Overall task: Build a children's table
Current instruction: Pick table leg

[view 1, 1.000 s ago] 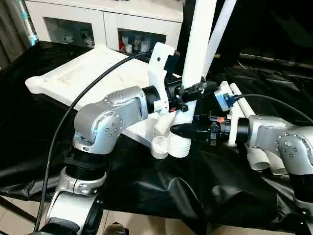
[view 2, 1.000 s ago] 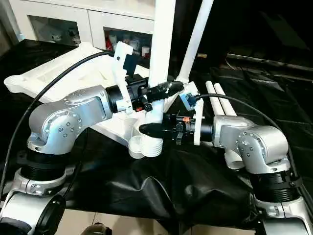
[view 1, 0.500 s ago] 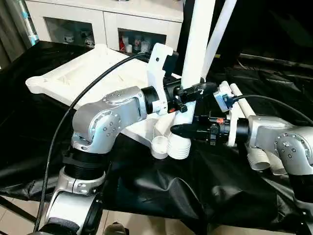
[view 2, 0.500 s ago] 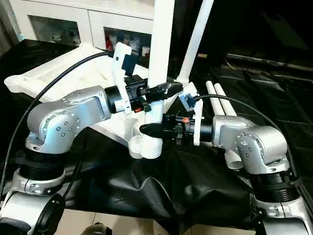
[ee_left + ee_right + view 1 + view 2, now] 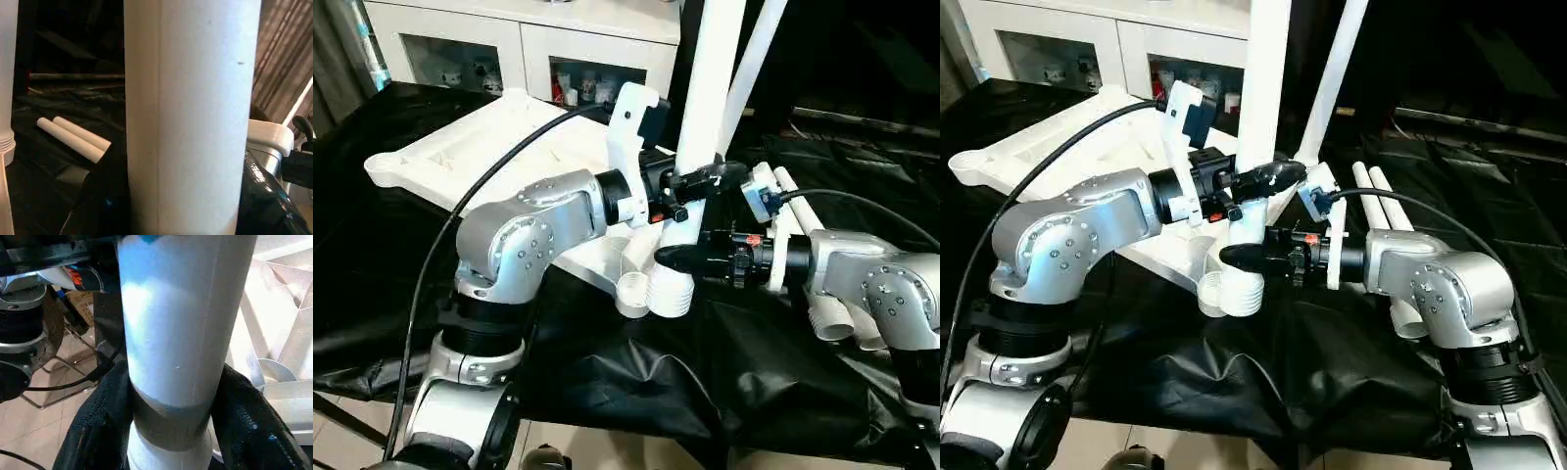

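Left eye view: both claws grip upright leg (image 5: pixel 710 117) (unmarked).

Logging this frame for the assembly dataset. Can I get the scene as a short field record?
work surface: black cloth
tabletop: white plastic rectangular tabletop, underside up
held leg: long white tapered tube leg, upright, threaded end beside the near corner socket
left gripper: shut on the held leg, higher
right gripper: shut on it, lower
fitted leg: stands behind
spare legs: two, lying on cloth
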Available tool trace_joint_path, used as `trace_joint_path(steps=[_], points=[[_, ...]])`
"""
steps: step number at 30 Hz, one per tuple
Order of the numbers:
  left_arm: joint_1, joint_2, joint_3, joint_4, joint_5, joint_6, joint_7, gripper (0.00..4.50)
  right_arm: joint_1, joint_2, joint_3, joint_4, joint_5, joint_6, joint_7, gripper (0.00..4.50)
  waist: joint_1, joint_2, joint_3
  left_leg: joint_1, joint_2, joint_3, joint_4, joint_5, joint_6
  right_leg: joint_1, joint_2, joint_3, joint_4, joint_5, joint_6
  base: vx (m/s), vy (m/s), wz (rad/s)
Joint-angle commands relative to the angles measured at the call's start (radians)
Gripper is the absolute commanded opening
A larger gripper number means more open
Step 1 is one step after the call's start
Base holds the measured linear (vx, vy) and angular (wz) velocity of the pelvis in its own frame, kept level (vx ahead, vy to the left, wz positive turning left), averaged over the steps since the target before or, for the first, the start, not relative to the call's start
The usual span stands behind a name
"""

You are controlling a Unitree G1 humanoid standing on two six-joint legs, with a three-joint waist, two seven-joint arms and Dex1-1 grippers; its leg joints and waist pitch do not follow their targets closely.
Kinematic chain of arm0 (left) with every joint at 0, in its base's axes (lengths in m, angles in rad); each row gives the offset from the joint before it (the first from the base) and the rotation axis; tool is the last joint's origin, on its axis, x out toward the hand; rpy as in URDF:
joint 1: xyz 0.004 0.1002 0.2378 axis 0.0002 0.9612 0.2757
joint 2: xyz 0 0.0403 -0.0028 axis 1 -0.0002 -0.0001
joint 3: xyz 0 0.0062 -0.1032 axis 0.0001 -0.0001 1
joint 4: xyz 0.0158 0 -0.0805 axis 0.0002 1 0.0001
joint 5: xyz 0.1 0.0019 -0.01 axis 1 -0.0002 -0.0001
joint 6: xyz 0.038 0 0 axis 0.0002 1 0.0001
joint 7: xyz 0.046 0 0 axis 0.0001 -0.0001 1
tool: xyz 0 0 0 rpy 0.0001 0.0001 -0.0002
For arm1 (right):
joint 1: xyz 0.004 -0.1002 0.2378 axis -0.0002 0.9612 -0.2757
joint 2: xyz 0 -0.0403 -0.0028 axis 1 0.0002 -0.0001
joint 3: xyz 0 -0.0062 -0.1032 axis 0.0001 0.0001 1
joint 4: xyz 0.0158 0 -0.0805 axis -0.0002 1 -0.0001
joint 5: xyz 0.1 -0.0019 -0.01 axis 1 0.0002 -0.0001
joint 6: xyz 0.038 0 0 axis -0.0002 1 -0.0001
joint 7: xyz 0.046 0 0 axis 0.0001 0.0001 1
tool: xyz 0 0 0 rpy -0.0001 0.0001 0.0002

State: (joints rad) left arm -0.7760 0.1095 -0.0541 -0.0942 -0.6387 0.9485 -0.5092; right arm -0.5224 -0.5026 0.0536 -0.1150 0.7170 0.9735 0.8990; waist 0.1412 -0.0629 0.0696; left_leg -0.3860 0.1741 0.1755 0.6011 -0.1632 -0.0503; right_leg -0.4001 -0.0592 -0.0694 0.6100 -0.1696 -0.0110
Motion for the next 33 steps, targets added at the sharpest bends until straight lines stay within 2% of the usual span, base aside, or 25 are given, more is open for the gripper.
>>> trace_joint_path(steps=[1, 4, 14, 20, 26, 32, 33], points=[[-0.029, -0.013, -0.010, -0.020, -0.033, 0.011, -0.024, 1.88, -0.003, 0.004, -0.001, 0.006, -0.002, -0.005, -0.004, 2.44, -0.001, 0.012, -0.075, 0.024, 0.057, -0.026, -0.069, -0.233, -0.040, 0.046, -0.089, 0.048, -0.086, -0.321, -0.118, 0.000, 0.000, 0.00], [-0.028, -0.007, -0.016, -0.025, -0.035, 0.017, -0.036, 1.88, -0.002, 0.002, 0.002, 0.003, -0.004, -0.009, -0.003, 2.71, -0.002, 0.012, -0.075, 0.023, 0.056, -0.026, -0.070, -0.230, -0.040, 0.047, -0.089, 0.048, -0.085, -0.317, -0.123, 0.000, 0.000, 0.00], [-0.021, 0.011, -0.028, -0.044, -0.047, 0.032, -0.066, 1.88, -0.007, -0.002, 0.008, 0.005, -0.007, -0.014, 0.017, 2.73, 0.000, 0.010, -0.075, 0.024, 0.057, -0.024, -0.069, -0.223, -0.038, 0.048, -0.090, 0.049, -0.083, -0.311, -0.128, 0.000, 0.000, 0.00], [-0.028, -0.001, -0.010, -0.040, -0.061, 0.039, -0.059, 1.88, -0.008, 0.002, 0.007, 0.006, -0.005, -0.016, 0.021, 2.73, 0.000, 0.009, -0.075, 0.023, 0.056, -0.024, -0.068, -0.221, -0.036, 0.048, -0.090, 0.048, -0.084, -0.325, -0.121, 0.000, 0.000, 0.00], [-0.030, -0.005, -0.001, -0.036, -0.069, 0.040, -0.056, 1.88, -0.010, 0.009, 0.000, 0.011, -0.002, -0.017, 0.021, 2.04, 0.001, 0.010, -0.076, 0.023, 0.056, -0.024, -0.067, -0.213, -0.035, 0.048, -0.090, 0.048, -0.083, -0.319, -0.120, 0.000, 0.000, 0.00], [-0.030, -0.008, 0.006, -0.036, -0.071, 0.041, -0.046, 1.88, -0.008, 0.015, -0.009, 0.013, 0.000, -0.016, 0.020, 1.88, 0.000, 0.010, -0.076, 0.024, 0.056, -0.024, -0.068, -0.215, -0.036, 0.048, -0.089, 0.048, -0.082, -0.305, -0.128, 0.000, 0.000, 0.00], [-0.031, -0.010, 0.008, -0.031, -0.063, 0.034, -0.040, 2.44, -0.008, 0.015, -0.010, 0.014, -0.001, -0.017, 0.020, 1.88, 0.001, 0.011, -0.076, 0.024, 0.056, -0.024, -0.068, -0.217, -0.036, 0.048, -0.089, 0.048, -0.082, -0.307, -0.128, 0.000, 0.000, 0.00]])
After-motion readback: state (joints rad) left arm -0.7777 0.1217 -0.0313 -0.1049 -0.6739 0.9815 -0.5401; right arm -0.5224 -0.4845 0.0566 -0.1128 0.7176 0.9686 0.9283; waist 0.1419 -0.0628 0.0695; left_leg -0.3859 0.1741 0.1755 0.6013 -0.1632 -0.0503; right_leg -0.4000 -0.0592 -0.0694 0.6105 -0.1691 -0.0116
